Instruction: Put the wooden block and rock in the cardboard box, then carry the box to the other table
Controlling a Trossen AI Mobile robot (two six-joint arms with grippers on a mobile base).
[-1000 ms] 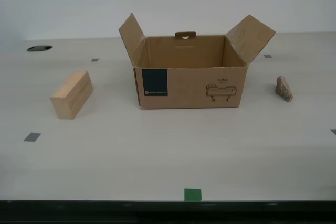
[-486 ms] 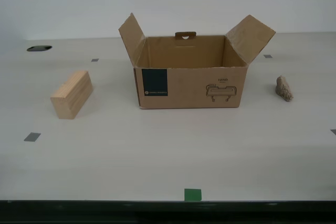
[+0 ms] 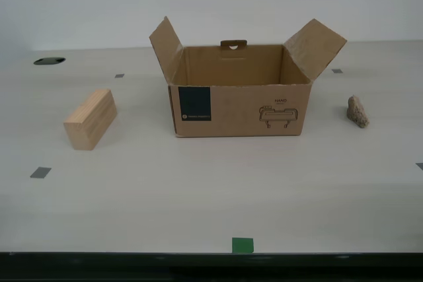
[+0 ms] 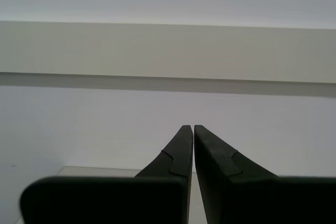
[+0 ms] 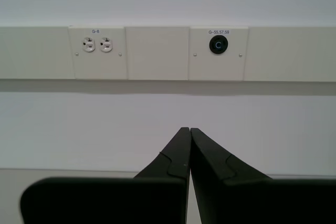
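Observation:
The cardboard box [image 3: 239, 100] stands open at the middle of the table in the exterior view, side flaps raised, its inside showing nothing. The wooden block [image 3: 90, 119] lies on the table toward the exterior view's left of the box. The rock [image 3: 357, 111] sits toward the exterior view's right of it. Neither arm shows in the exterior view. My first gripper [image 5: 189, 129] is shut with nothing in it and faces a wall. My second gripper [image 4: 193, 127] is likewise shut, empty, facing a wall. The other table is out of view.
The pale tabletop [image 3: 211, 189] carries small grey tape squares [image 3: 40, 172] and a green tape square [image 3: 242, 245] at its near edge. A dark cable hole [image 3: 49, 61] lies at the far side on the exterior view's left. Wall sockets [image 5: 97, 45] face my first gripper.

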